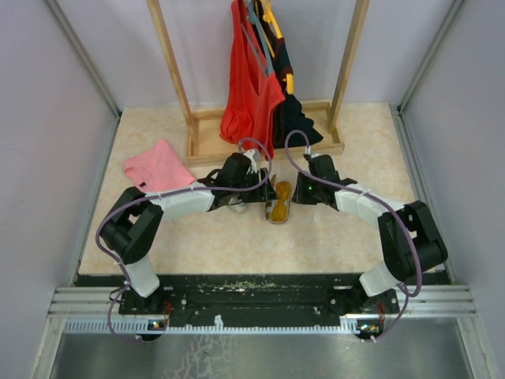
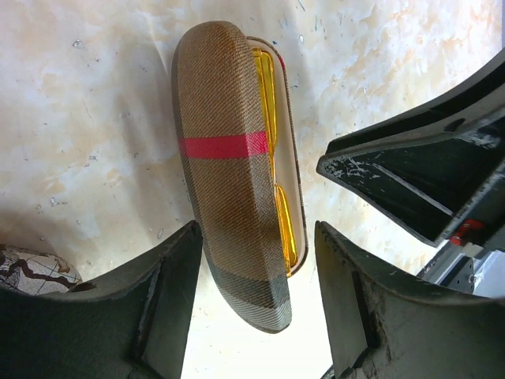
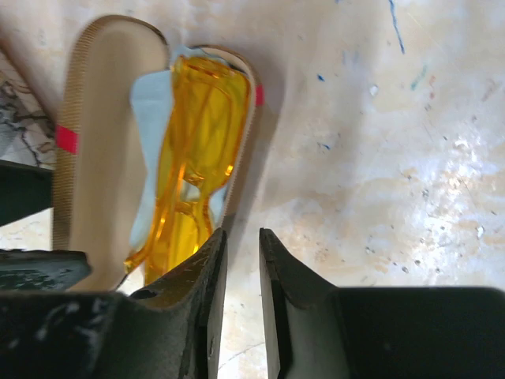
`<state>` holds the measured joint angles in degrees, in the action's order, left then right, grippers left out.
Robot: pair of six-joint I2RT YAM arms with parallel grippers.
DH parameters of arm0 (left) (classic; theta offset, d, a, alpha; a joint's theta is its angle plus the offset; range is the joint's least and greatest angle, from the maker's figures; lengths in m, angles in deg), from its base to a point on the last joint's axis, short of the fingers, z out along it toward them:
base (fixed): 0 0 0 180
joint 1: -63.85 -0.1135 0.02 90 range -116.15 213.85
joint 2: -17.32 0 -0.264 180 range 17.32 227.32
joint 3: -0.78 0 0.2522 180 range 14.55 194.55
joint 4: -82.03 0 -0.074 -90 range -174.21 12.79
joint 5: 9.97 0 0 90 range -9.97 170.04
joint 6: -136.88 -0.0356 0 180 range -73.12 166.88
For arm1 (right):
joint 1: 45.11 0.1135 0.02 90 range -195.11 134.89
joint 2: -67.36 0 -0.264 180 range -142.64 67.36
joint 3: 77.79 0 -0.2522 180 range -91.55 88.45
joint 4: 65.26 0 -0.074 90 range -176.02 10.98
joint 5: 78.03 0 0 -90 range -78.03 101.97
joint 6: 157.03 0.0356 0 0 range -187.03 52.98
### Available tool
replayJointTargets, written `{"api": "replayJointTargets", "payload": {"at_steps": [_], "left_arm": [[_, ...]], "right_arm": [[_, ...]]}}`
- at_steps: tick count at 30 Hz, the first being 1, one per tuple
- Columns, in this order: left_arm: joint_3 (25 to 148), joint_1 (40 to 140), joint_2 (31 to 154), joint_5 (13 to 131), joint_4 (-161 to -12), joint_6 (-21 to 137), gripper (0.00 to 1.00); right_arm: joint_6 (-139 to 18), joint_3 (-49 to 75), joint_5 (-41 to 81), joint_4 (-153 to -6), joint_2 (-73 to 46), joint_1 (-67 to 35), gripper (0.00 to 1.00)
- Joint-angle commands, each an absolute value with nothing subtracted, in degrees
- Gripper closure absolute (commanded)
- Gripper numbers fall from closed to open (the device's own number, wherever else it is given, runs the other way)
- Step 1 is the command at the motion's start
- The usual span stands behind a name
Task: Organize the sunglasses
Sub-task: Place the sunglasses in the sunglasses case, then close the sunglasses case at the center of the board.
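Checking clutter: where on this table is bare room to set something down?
Bare: the table right of the right arm; the front strip nearer than the case. Crowded: the middle, where left gripper and right gripper flank the case, rack just behind.

The sunglasses [image 3: 201, 134] lie in the opened case [image 1: 278, 212] at the bench's [image 1: 355, 229] centre, on a small cloth [image 3: 150, 110]. The left gripper [image 1: 254, 189] sits left of the case, the right gripper [image 1: 304, 189] right. Folded fabric [image 1: 158, 166] lies upper left, with a rack [image 1: 268, 148] behind.
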<state>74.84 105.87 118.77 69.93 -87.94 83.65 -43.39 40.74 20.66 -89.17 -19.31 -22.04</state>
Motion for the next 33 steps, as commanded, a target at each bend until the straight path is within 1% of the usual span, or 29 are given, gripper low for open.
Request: {"api": "replayJointTargets", "payload": {"at_steps": [1,7,16,20,28,33], "left_arm": [[76.8,106.1,117.0,69.5,-87.9,82.7,0.36],[77.0,106.2,117.2,68.6,-88.4,82.9,0.39],[77.1,106.5,118.1,68.1,-89.1,83.2,0.5],[77.3,106.7,118.3,68.0,-89.3,83.2,0.51],[77.9,106.9,119.0,68.0,-89.3,83.1,0.57],[77.9,107.1,119.7,68.0,-89.2,83.3,0.67]], "right_arm": [[-41.8,42.1,17.5,-86.7,-17.1,-23.0,0.79],[-41.6,42.5,14.7,-87.1,-17.6,-23.1,0.88],[-42.3,40.5,18.1,-86.5,-22.8,-23.1,0.97],[-42.4,39.6,19.7,-85.9,-24.6,-23.0,1.0],[-42.4,39.1,21.7,-84.7,-25.9,-23.0,1.0],[-42.5,39.1,22.5,-84.2,-26.3,-23.1,1.0]]}}
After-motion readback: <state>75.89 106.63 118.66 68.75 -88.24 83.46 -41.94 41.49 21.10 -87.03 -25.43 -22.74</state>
